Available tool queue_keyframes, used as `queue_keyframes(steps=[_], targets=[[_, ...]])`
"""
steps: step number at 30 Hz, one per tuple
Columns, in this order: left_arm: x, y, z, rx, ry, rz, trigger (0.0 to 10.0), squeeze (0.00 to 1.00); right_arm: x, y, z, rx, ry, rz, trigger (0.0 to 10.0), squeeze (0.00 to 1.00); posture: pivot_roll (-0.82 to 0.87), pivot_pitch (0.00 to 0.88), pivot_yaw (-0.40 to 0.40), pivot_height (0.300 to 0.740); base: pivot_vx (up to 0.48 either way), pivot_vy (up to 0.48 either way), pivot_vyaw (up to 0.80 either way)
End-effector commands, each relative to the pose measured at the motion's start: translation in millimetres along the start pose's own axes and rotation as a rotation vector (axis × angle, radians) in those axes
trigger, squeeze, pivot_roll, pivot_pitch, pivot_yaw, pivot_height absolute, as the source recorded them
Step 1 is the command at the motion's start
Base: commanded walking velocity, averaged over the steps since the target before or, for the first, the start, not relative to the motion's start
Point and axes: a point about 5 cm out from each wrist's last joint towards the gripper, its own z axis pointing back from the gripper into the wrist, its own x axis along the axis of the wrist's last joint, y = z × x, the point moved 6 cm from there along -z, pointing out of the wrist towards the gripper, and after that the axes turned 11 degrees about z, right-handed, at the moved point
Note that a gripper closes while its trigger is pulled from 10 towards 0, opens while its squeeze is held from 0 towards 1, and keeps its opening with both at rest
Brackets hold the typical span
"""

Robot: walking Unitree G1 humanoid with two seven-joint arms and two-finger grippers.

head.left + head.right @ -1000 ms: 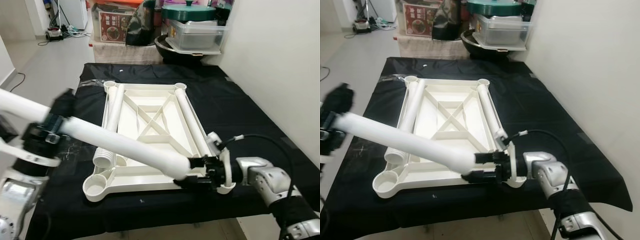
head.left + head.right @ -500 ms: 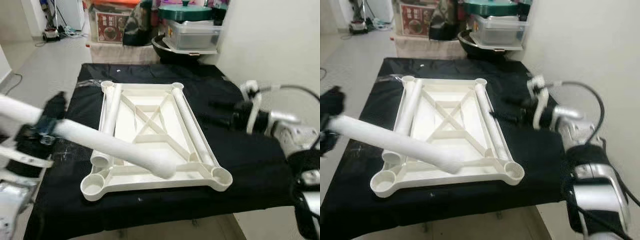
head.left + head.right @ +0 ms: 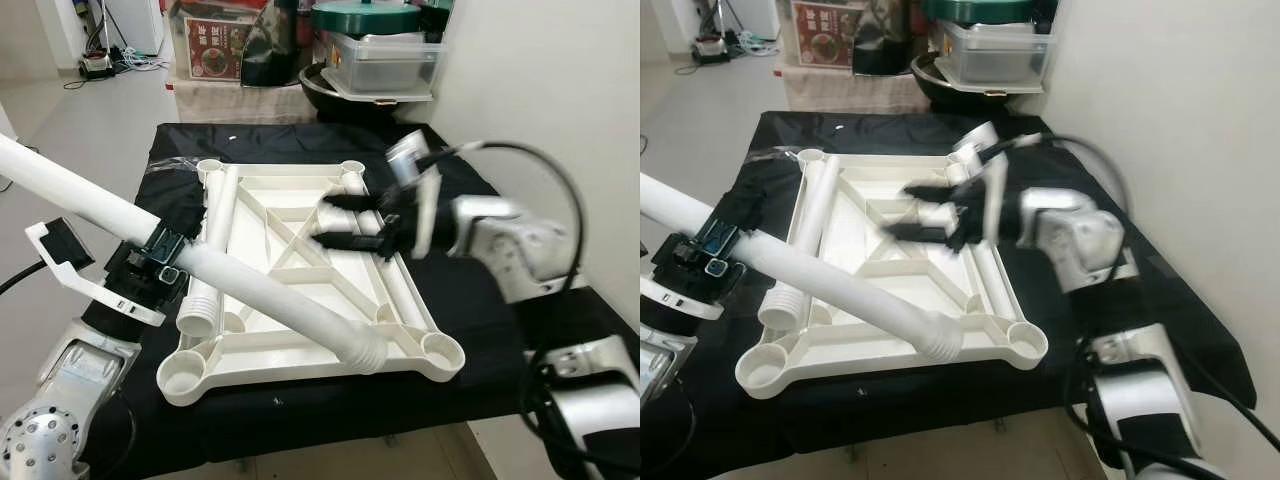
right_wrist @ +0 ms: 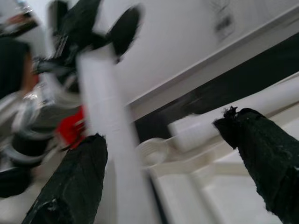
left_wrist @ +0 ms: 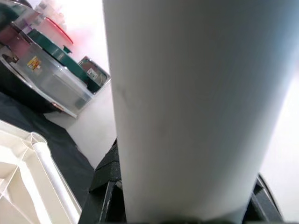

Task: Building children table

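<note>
Left hand (image 3: 160, 262): pinching white table leg (image 3: 270, 300), its grip mostly hidden by it.
Right hand (image 3: 335, 222): spread, blurred, above upturned white table frame (image 3: 300, 350).

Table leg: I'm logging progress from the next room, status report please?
Left gripper shut on table leg, threaded end low near the front right socket, not seated. Right gripper open, hovering over the tabletop frame. Three spare legs lie on the frame.

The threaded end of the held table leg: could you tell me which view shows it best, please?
The right eye view: the leg's threaded end sits unobstructed over the tabletop frame. The left eye view shows it similarly; the left wrist view shows just smooth shaft, the right wrist view a blurred shaft.
</note>
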Motion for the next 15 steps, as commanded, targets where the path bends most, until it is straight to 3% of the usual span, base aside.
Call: queue_keyframes(steps=[1,8,10,15], targets=[[-4.4,0.2,-1.3,0.004,0.024,-0.016,0.0,0.0,2.6,11.7,-3.5,0.083,0.046,-0.034,10.0,0.0,0.08,0.0,-0.091,0.74,0.0,0.0,0.0],[-16.8,-0.2,-2.0,-0.001,0.064,-0.028,0.0,0.0,-6.0,20.0,-8.1,0.161,0.133,-0.045,10.0,0.0,0.08,0.0,-0.097,0.74,0.0,0.0,0.0],[-25.5,-0.2,-4.8,-0.008,0.083,-0.022,0.0,0.0,-30.3,30.7,-25.5,0.185,0.212,-0.02,10.0,0.0,0.08,0.0,-0.097,0.74,0.0,0.0,0.0],[-31.2,-0.8,-8.4,-0.019,0.1,-0.016,0.0,0.0,-46.3,33.4,-38.2,0.157,0.263,0.0,10.0,0.0,0.08,0.0,-0.095,0.74,0.0,0.0,0.0]])
